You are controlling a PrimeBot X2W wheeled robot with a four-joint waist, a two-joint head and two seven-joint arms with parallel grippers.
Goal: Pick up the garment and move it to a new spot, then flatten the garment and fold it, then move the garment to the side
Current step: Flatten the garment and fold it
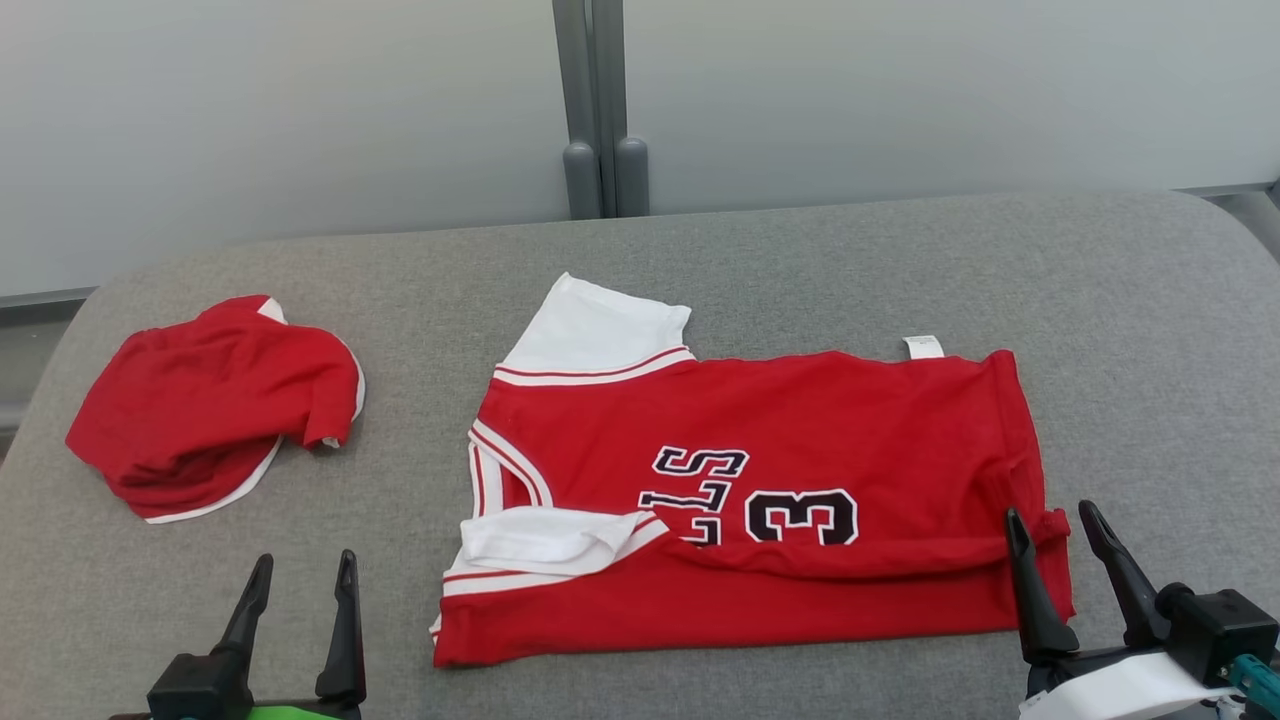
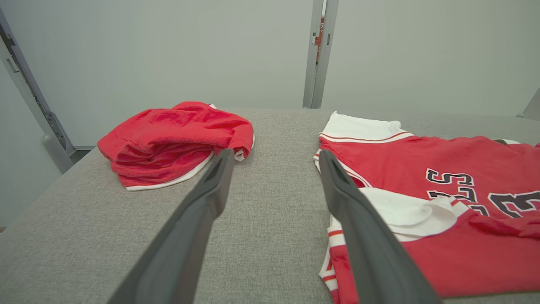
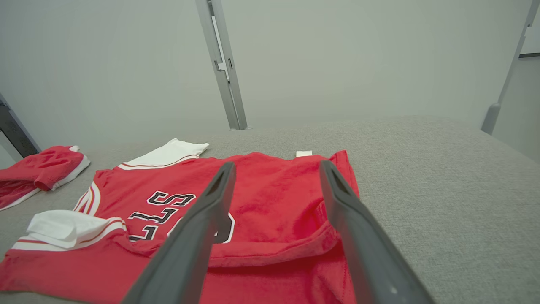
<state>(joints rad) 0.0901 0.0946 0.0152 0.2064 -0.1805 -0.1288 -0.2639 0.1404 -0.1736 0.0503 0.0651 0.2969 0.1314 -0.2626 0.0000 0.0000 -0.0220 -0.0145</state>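
Garment (image 1: 800,420), a red jersey with black-and-white lettering, lies spread across the middle of the grey counter (image 1: 900,260), collar toward the robot's left. Its far white sleeve (image 1: 595,335) lies flat. The near white sleeve (image 1: 545,540) is turned in onto the chest, and a fold along the near side partly covers the lettering. A white label (image 1: 922,346) sticks out at the far edge.

The right end effector (image 1: 1050,510) stands wide, holding nothing, at the jersey's near right corner; whether it touches the cloth I cannot tell. The left end effector (image 1: 305,560) is also wide and holds nothing, over bare counter between the jersey and a crumpled red-and-white cloth (image 1: 200,400) well apart to the left.
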